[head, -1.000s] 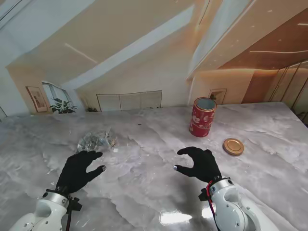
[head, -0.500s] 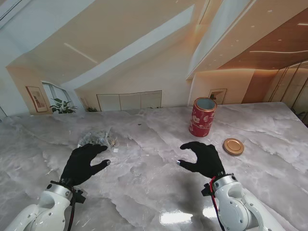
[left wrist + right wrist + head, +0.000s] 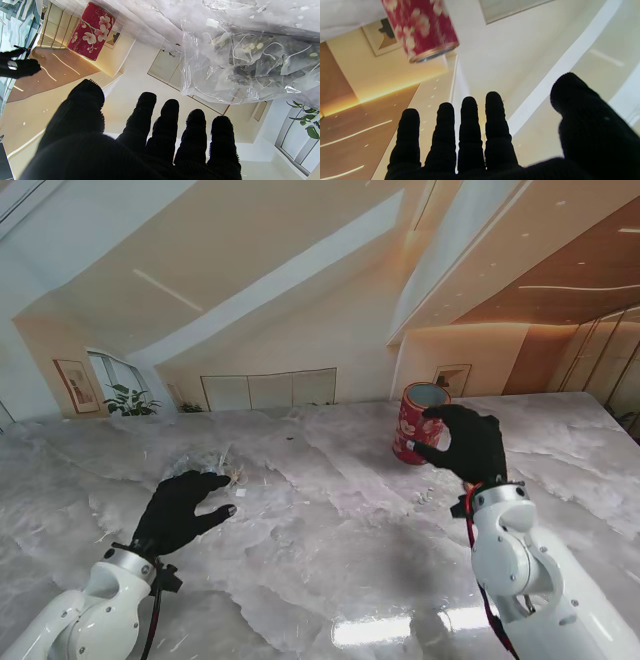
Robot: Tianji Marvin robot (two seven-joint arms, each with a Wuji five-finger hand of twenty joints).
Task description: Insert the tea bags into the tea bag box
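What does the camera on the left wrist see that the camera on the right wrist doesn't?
Only the left wrist view shows the clear bag of tea bags, with strings and tags inside, plus a green plant at the edge. It also catches the right robot hand in the distance. Only the right wrist view shows the right robot hand's own spread fingers up close, and the tin's open rim. Both show the red flowered tea tin, standing with its lid off, and both robot hands hold nothing.
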